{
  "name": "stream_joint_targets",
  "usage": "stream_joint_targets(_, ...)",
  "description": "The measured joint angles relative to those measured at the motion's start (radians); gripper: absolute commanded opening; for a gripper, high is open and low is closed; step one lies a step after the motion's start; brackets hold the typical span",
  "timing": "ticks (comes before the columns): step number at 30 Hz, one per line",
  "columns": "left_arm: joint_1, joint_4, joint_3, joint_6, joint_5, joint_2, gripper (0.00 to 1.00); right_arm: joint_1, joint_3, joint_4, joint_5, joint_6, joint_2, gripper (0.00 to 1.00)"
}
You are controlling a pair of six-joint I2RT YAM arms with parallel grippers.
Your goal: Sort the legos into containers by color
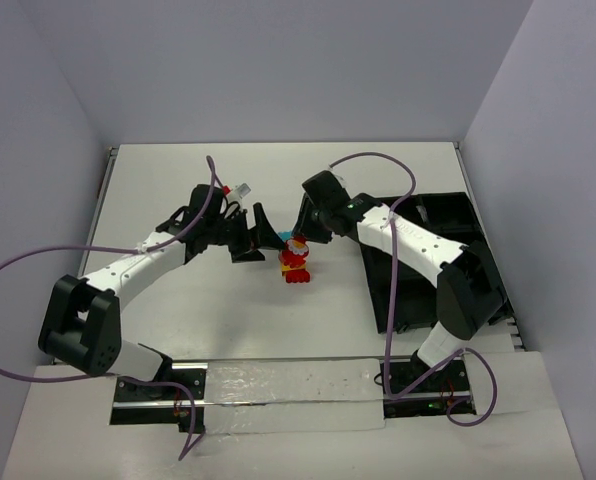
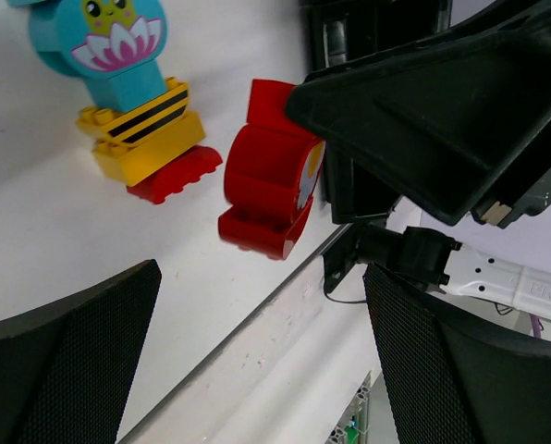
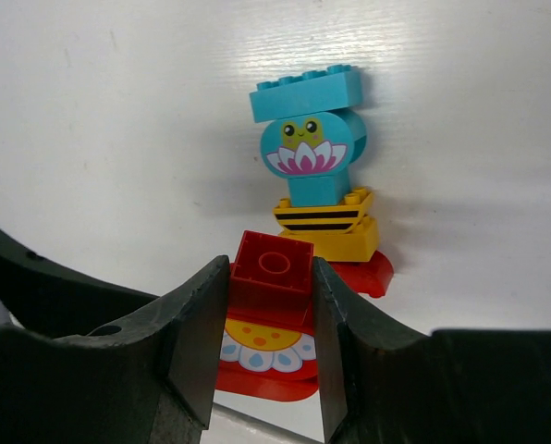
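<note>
Looks like robotics lab test cell, not home or shop. Clues: bare white tabletop [image 1: 208, 320] boxed in by plain pale panels, back [image 1: 278, 70], left [image 1: 28, 180], right [image 1: 558, 150]. No furniture or decor in view. Two white-and-black robot arms, left [image 1: 128, 268] and right [image 1: 408, 235], bolted to metal rail [image 1: 148, 385] at near edge. Loose purple cables [image 1: 373, 155] looping off arms. White padding strip [image 1: 288, 395] laid along rail. Only props on table: chunky toy bricks [image 1: 296, 262] and black bin tray [image 1: 448, 210]. Typical manipulation data-collection rig.
</note>
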Motion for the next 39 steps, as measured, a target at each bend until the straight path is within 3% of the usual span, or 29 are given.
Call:
stream_joint_targets(5, -0.016, 0.054, 0.002, -0.022, 0.009, 0.032, 0.95, 0.0, 0.01, 0.002, -0.017, 0.0, 0.0, 0.45)
stream_joint_targets(15, -0.043, 0.095, 0.052, -0.052, -0.008, 0.122, 0.71, 0.0, 0.014, 0.001, -0.035, 0.0, -0.011, 0.46)
stream_joint_targets(19, -0.046, 0.114, 0.07, -0.065, -0.019, 0.132, 0.46, 0.0, 0.014, 0.001, -0.039, 0.0, -0.014, 0.46)
stream_joint_targets(21, -0.047, 0.122, 0.072, -0.07, -0.024, 0.133, 0.15, 0.0, 0.014, 0.001, -0.04, 0.0, -0.016, 0.46)
stream_joint_targets(24, -0.05, 0.13, 0.076, -0.078, -0.017, 0.133, 0.0, -0.002, 0.014, -0.001, -0.039, 0.0, -0.018, 0.46)
stream_joint_targets(32, -0.052, 0.131, 0.08, -0.078, -0.021, 0.135, 0.0, -0.027, 0.014, -0.002, -0.061, 0.003, -0.018, 0.46)
stream_joint_targets(39, -0.055, 0.145, 0.074, -0.073, -0.032, 0.134, 0.0, -0.119, 0.014, 0.02, -0.161, 0.019, -0.021, 0.47)
